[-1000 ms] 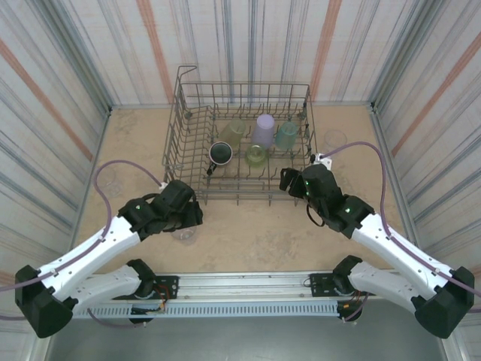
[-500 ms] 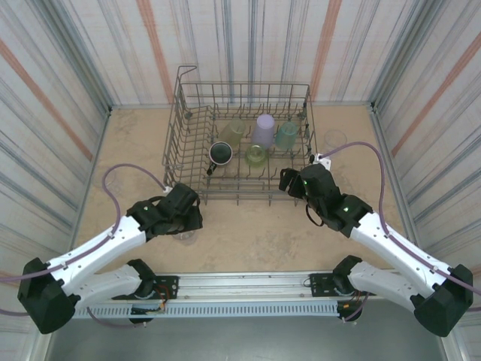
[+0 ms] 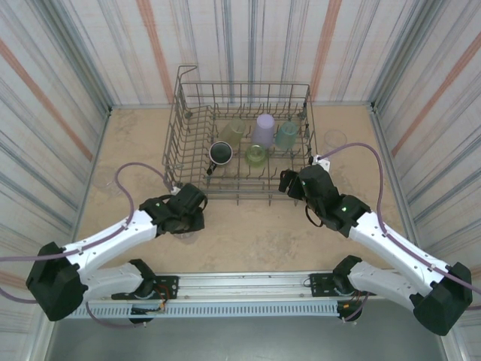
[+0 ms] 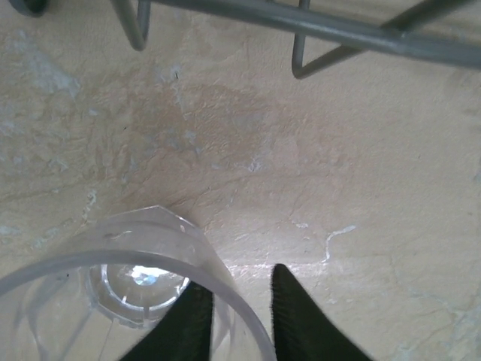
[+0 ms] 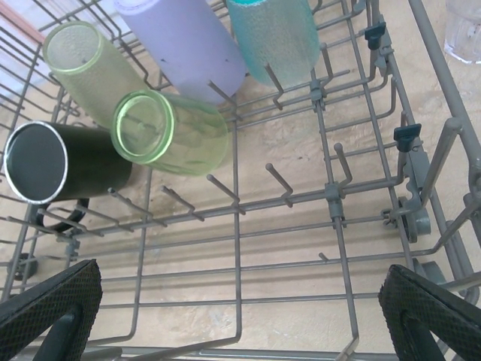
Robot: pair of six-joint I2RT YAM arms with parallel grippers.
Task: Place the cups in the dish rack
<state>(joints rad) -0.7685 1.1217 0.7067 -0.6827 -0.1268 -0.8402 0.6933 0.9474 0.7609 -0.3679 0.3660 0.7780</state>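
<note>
Beige tabletop (image 3: 248,233) is sitting between striped walls.

- Left gripper (image 4: 239,282): is pinching the wall of a clear cup (image 4: 113,256), one finger inside the rim and one outside. The cup is standing upright on the table. The dish rack (image 3: 174,143) is lying just ahead of this gripper.
- Right gripper (image 5: 240,289): is hanging over the rack's near edge, jaws spread wide and holding nothing.
- Ahead of it, cups are lying among the tines: dark mug (image 5: 68,165) to the left, green cup (image 5: 176,135) beside the mug, and olive-yellow cup (image 5: 86,64), lavender cup (image 5: 188,45) and teal cup (image 5: 274,37) farther ahead.
- Second clear cup (image 5: 466,26): is standing outside the rack, ahead and right of this gripper.
</note>
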